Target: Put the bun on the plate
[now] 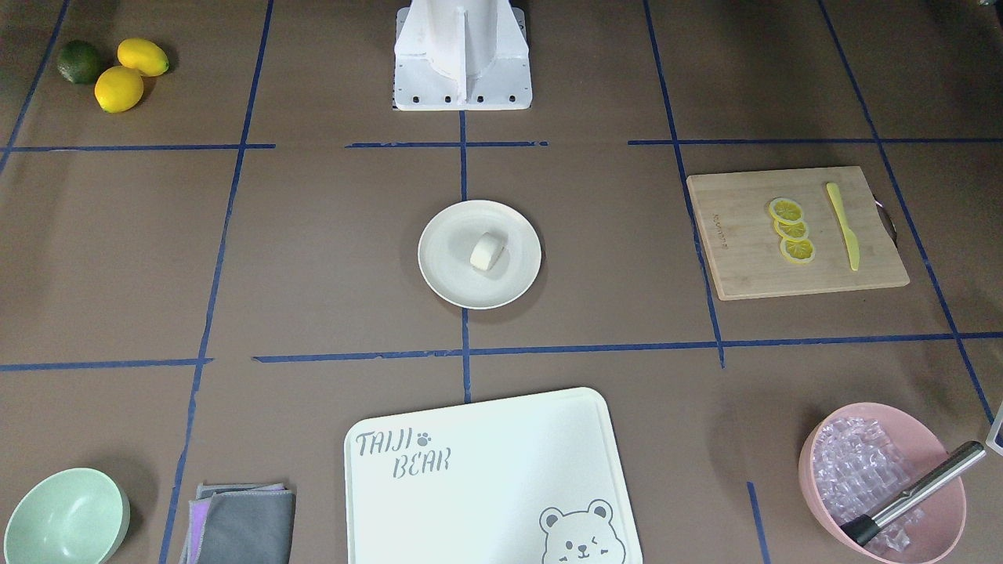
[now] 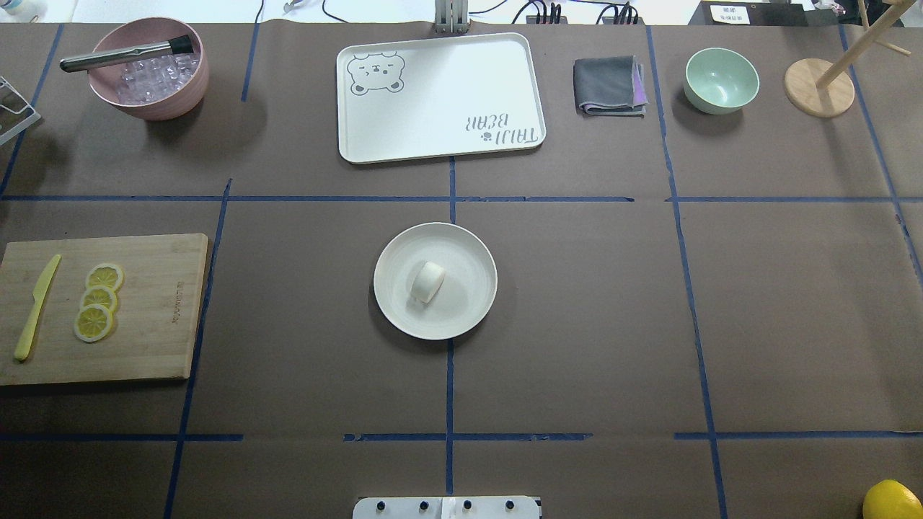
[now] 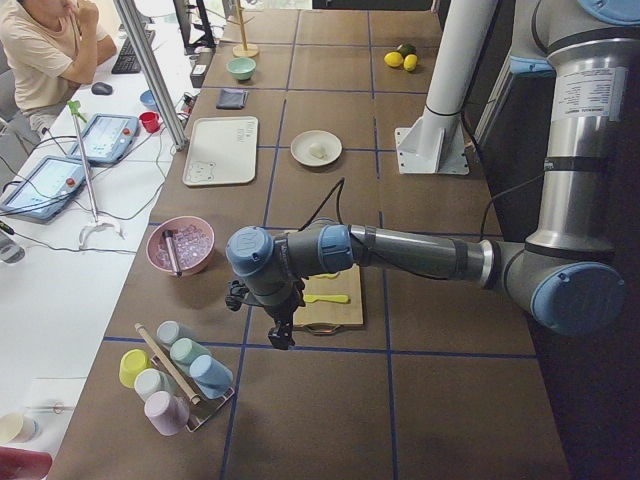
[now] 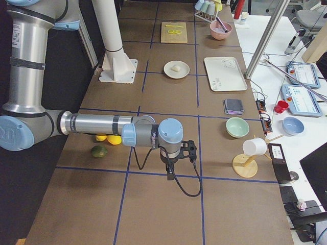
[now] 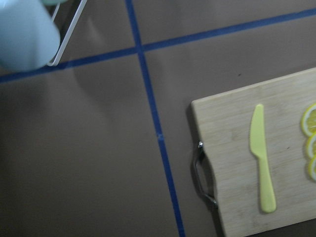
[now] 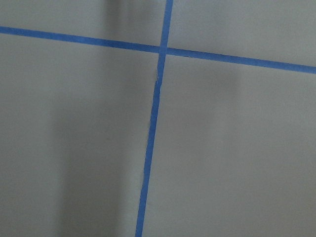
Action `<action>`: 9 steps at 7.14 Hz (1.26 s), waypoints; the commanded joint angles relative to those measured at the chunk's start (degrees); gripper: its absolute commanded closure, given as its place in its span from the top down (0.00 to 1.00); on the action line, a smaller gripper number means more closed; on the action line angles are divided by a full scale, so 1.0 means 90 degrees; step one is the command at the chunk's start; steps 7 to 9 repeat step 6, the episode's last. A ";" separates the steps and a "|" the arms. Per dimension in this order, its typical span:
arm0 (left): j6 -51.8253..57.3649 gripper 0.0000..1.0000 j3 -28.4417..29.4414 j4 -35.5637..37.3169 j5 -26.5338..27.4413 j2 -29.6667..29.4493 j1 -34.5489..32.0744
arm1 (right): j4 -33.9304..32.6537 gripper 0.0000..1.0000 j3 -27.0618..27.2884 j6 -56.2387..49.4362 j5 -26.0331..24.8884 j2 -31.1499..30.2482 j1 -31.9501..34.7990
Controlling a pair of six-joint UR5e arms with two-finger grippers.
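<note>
Left end effector [image 3: 282, 340] hangs far from smooth bun [image 1: 487, 251] on plate [image 1: 447, 276].

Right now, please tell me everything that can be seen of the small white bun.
The small plain white bun is a smooth, short, rounded cylinder, matt and dough-like, whole. It seems to lie on its curved side, near the middle of the round cream-white plate, touching only that plate.

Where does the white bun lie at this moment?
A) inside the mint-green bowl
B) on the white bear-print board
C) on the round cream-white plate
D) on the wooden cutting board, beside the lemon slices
C: the overhead view shows the bun resting near the middle of the plate, well inside its rim.
</note>
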 commanded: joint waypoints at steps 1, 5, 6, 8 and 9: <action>-0.0020 1.00 0.0009 -0.0020 0.0489 -0.0024 -0.0011 | 0.0023 1.00 0.0002 0.0030 -0.0033 -0.0004 0.0005; -0.0039 1.00 -0.0001 -0.0010 0.0482 0.0015 -0.0002 | 0.0023 1.00 -0.0008 0.0059 -0.0033 -0.0014 -0.0004; -0.0039 1.00 0.0009 -0.0010 0.0482 0.0015 -0.0002 | 0.0023 1.00 -0.0008 0.0069 -0.0033 -0.0014 -0.0004; -0.0039 1.00 0.0009 -0.0010 0.0482 0.0015 -0.0002 | 0.0023 1.00 -0.0008 0.0069 -0.0033 -0.0014 -0.0004; -0.0039 1.00 0.0009 -0.0010 0.0482 0.0015 -0.0002 | 0.0023 1.00 -0.0008 0.0069 -0.0033 -0.0014 -0.0004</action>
